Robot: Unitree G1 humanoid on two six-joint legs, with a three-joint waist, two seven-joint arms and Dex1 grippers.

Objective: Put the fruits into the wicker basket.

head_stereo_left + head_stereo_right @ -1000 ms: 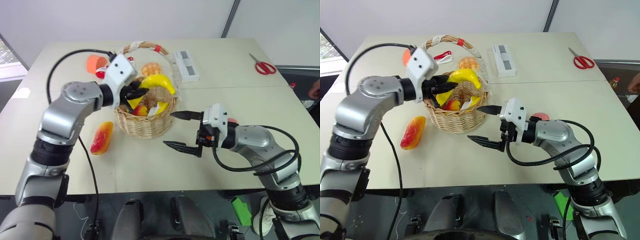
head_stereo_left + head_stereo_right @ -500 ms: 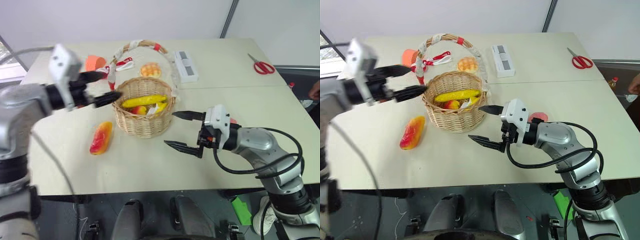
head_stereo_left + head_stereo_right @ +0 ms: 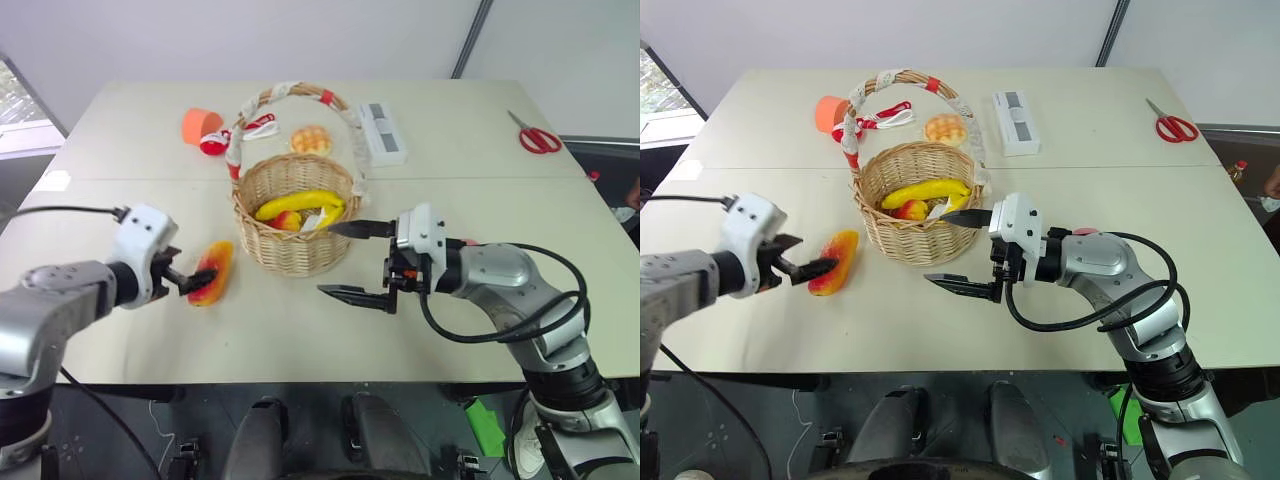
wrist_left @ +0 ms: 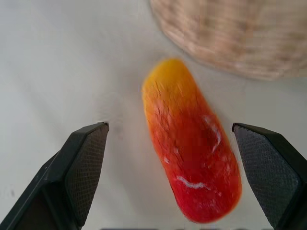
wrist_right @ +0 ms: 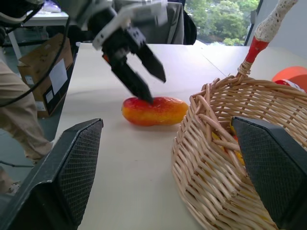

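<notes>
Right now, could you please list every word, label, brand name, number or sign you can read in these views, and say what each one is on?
None can be read.
The white box behind the wicker basket has grey patches on top: too small to tell whether they carry text.
The cardboard box beside the table carries a white label: nothing on it can be read.

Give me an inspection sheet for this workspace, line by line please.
Surface: pale table, two tops joined by a seam.
Job's things: banana lies in the wicker basket; mango on the table beside it.
Clutter: orange cup, bread bun, white box, red scissors.
Grippers: left gripper open, at the mango; right gripper open, empty, beside the basket.
Cables: black cables loop along both arms.
Surroundings: cardboard box and trees behind the table in the right wrist view.
</notes>
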